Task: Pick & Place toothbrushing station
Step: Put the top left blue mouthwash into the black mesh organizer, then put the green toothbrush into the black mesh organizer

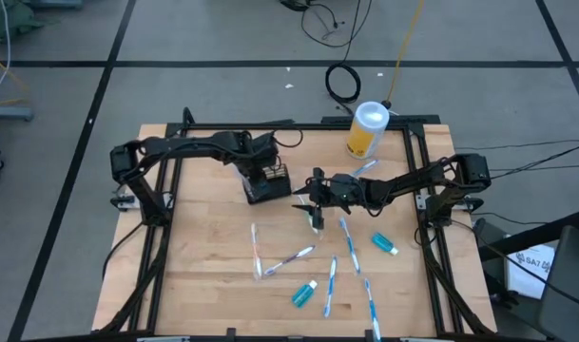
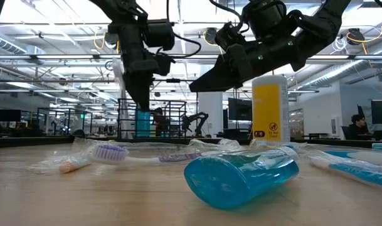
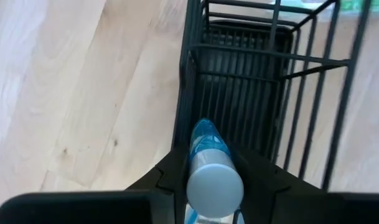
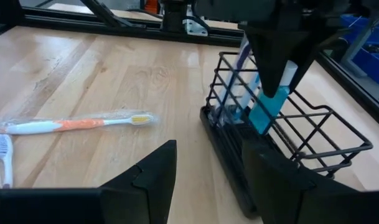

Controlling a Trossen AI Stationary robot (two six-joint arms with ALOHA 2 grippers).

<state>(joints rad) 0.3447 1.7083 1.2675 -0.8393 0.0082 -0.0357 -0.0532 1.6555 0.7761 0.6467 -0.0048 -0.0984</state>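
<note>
The black wire caddy (image 1: 268, 186) of the toothbrushing station stands on the wooden table, left of centre. My left gripper (image 1: 263, 174) hangs right over it, pointing down, shut on a teal mouthwash bottle (image 4: 266, 111). The bottle's lower end reaches in between the caddy's wires (image 4: 313, 146). A wrapped toothbrush (image 4: 231, 93) seems to stand inside the caddy. My right gripper (image 1: 313, 197) waits open just right of the caddy, holding nothing. Several wrapped toothbrushes (image 1: 289, 256) and two more teal bottles (image 1: 304, 293) (image 1: 385, 244) lie on the table's near half. My left gripper pinches the bottle between its two fingers (image 3: 177, 163) near the grey cap end (image 3: 214, 182), coming from above. The bottle hangs upright, cap up, its teal body (image 3: 205, 140) below the fingers and its lower end inside the caddy (image 2: 142, 122). Whether it touches the bottom I cannot tell.
A yellow canister with a white lid (image 1: 368, 128) stands at the far right. A wrapped orange-and-white toothbrush (image 4: 77, 124) lies on the table beside the caddy. In the low view a teal bottle (image 2: 241, 177) lies close to the camera. Black frame rails (image 1: 161, 247) run along the table's edges.
</note>
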